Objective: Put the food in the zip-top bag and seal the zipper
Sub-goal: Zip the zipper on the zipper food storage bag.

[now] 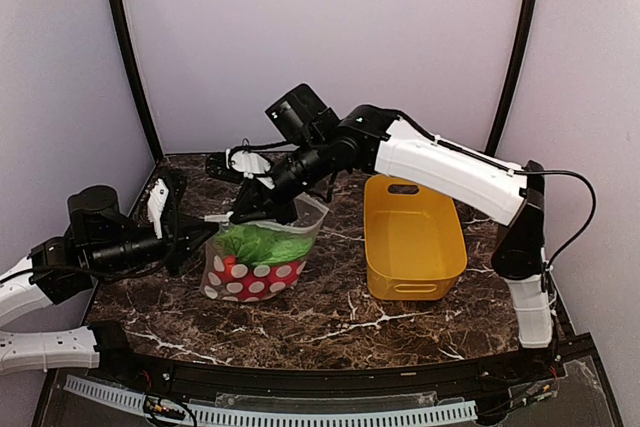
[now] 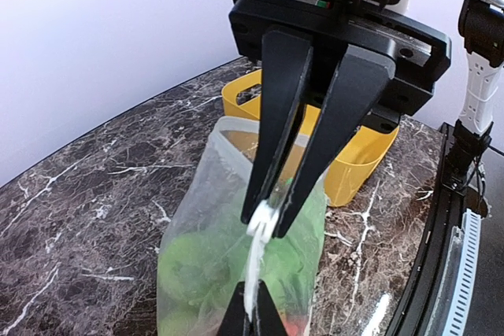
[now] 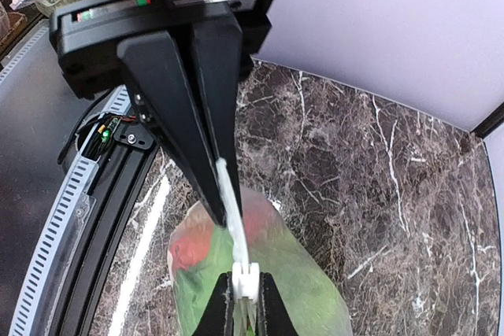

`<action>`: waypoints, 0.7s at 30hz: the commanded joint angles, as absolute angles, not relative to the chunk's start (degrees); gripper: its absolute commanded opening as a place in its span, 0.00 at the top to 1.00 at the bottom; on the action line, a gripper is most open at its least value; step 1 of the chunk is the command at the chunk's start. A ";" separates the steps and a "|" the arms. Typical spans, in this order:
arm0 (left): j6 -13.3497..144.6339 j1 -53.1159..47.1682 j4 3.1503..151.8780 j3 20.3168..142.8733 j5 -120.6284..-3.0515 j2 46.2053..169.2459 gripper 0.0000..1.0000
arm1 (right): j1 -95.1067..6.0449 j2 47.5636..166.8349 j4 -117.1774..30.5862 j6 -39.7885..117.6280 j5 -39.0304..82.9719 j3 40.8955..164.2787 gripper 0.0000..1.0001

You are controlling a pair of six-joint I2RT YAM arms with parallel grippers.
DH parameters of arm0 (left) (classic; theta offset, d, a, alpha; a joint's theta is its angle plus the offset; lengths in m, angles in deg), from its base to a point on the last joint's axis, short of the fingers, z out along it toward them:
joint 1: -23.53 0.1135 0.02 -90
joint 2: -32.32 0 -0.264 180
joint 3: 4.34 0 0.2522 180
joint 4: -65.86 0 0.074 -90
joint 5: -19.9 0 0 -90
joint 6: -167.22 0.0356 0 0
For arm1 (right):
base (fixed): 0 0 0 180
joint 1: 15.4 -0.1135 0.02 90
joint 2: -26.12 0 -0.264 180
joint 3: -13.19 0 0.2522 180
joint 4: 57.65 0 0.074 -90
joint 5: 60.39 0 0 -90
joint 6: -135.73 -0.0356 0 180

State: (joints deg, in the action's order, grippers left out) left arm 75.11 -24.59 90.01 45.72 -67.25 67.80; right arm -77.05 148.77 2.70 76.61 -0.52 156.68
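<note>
The zip-top bag (image 1: 256,259) stands upright on the table with green food (image 1: 262,244) and red pieces (image 1: 250,277) inside. My left gripper (image 1: 207,228) is shut on the end of the zipper (image 1: 222,219). My right gripper (image 1: 246,211) is shut on the zipper's white slider. In the left wrist view my left gripper (image 2: 252,311) pinches the whitish zipper (image 2: 255,273), and my right gripper (image 2: 266,222) grips the slider (image 2: 263,218) above the green food (image 2: 189,265). In the right wrist view my right gripper (image 3: 246,298) holds the slider (image 3: 245,279), and my left gripper (image 3: 224,204) holds the zipper (image 3: 234,222).
A yellow plastic bin (image 1: 412,237) stands right of the bag and also shows behind it in the left wrist view (image 2: 354,163). The table's black front rail (image 1: 300,377) runs along the near edge. Curtain walls close the back and sides.
</note>
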 commanded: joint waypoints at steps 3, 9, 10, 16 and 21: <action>75.55 -24.51 91.15 42.97 -73.37 63.00 0.99 | -71.92 148.30 6.59 76.24 5.20 152.81 1.00; 75.47 -24.54 92.26 41.48 -75.53 61.28 0.99 | -69.40 145.49 6.60 76.63 4.86 147.76 1.00; 75.47 -24.55 92.47 41.36 -75.72 61.05 0.99 | -68.99 144.89 6.56 76.74 4.91 146.89 1.00; 76.08 -24.55 93.77 41.26 -77.30 60.16 0.99 | -65.86 141.38 6.59 77.11 5.33 139.42 1.00; 75.92 -24.55 93.74 40.85 -77.74 59.97 0.99 | -62.88 138.60 6.60 77.56 5.65 134.94 1.00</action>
